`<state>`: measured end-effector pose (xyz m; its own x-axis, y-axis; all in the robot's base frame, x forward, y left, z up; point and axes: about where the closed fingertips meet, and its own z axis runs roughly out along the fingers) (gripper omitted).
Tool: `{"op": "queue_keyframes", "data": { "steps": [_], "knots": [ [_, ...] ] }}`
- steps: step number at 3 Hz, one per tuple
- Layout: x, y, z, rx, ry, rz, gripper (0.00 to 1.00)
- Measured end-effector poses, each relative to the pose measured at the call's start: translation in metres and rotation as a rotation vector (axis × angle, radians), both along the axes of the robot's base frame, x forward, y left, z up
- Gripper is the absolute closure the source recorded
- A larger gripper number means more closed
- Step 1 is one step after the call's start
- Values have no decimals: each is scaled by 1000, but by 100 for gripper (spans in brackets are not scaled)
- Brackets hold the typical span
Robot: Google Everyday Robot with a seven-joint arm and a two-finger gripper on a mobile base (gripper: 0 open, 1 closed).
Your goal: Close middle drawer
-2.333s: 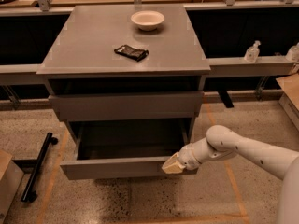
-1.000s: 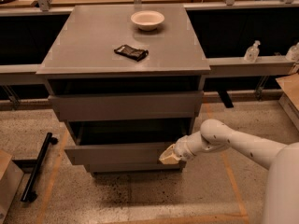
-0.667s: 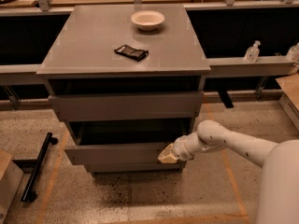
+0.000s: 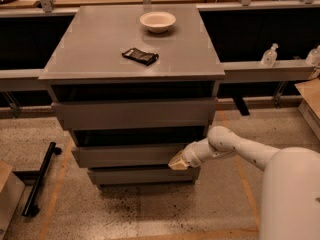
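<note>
My gripper (image 4: 179,162) rests against the right end of the middle drawer (image 4: 125,155), whose front stands slightly out from the grey cabinet (image 4: 100,49). I cannot tell how wide my grip is.

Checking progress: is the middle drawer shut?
Nearly shut: middle drawer juts slightly past the lowest drawer front; gripper sits at its right end.

Grey cabinet (image 4: 100,44), grey middle drawer (image 4: 125,155). Cream bowl (image 4: 157,21) near the top's back edge, black packet (image 4: 140,56) mid-top. The white arm's (image 4: 240,146) tan gripper (image 4: 177,162) rests at the drawer's right end. Speckled beige floor (image 4: 150,209).
</note>
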<state>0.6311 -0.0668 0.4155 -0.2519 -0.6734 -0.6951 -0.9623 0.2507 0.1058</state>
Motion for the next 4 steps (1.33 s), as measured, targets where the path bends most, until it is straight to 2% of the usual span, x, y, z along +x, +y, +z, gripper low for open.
{"op": "queue_keyframes", "data": {
  "steps": [2, 3, 4],
  "knots": [
    [-2, 5, -3, 3, 6, 8, 36],
    [-4, 8, -5, 4, 10, 12, 4],
    [-4, 10, -6, 5, 12, 14, 0]
  ]
}}
